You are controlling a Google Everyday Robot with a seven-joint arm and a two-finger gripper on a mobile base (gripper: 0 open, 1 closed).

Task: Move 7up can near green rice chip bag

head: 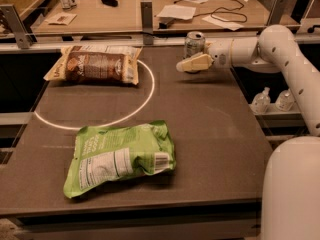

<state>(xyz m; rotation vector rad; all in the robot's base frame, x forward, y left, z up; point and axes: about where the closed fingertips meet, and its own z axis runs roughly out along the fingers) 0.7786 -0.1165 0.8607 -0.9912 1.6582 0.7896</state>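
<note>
Three items on a dark table (215,134): 7up can (194,41), green rice chip bag (120,156), brown-and-cream snack bag (95,66). 7up can upright at the far edge, right of centre, just outside a white ring (148,96) marked on the surface. Gripper (181,65) low over the table, around the can, pointing left. Touching the can or not: cannot tell. Spread or pressed together: spread wide. Starting to close or not: cannot tell either. White arm (280,49) reaching in from the right. Green rice chip bag flat near the front edge, left of centre, nutrition panel and barcode facing up, well apart from can and gripper. Brown-and-cream snack bag flat at the far left, lying across the ring's far side.
</note>
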